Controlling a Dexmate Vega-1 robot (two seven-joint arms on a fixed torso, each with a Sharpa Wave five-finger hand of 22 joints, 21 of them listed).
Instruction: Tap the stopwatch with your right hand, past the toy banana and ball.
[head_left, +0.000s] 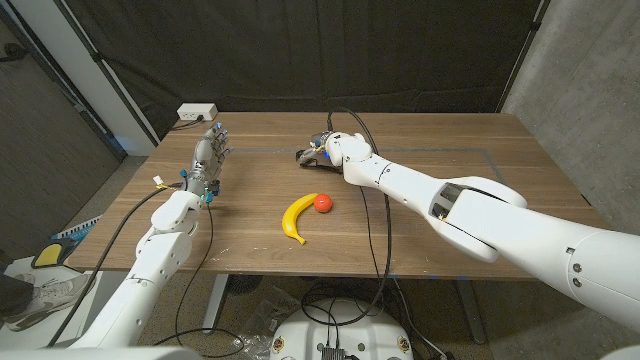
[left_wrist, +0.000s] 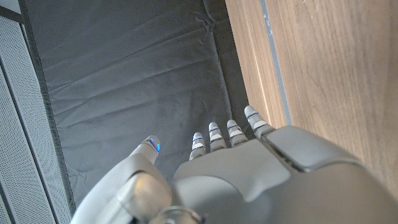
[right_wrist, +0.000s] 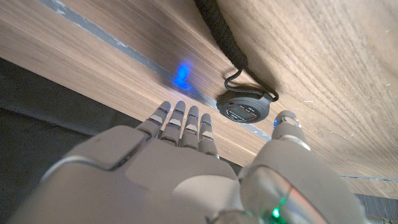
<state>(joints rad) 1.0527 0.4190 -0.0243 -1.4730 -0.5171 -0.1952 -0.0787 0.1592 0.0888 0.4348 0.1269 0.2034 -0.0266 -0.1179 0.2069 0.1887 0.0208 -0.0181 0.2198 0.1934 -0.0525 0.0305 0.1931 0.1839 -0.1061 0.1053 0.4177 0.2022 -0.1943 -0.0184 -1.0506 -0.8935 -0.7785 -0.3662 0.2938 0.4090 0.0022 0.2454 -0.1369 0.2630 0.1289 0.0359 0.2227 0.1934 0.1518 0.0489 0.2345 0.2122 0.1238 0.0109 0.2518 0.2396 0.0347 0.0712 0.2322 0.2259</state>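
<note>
The black round stopwatch (right_wrist: 244, 107) lies on the wooden table (head_left: 430, 150) with its black cord (right_wrist: 217, 25) trailing away. My right hand (right_wrist: 186, 155) hovers just short of it with fingers straight and thumb (right_wrist: 286, 124) beside the stopwatch, holding nothing; I cannot tell whether it touches. In the head view the right hand (head_left: 327, 146) is at the far middle of the table, over the stopwatch (head_left: 304, 155). Nearer to me lie the yellow toy banana (head_left: 297, 217) and the red ball (head_left: 323, 203), touching. My left hand (head_left: 208, 160) is held level at the left, holding nothing.
A white power strip (head_left: 197, 112) sits at the table's back left corner. A thin tape line (right_wrist: 118, 50) runs across the wood near the stopwatch. A black curtain (head_left: 300, 50) hangs behind the table. A black cable (head_left: 380, 230) drops over the front edge.
</note>
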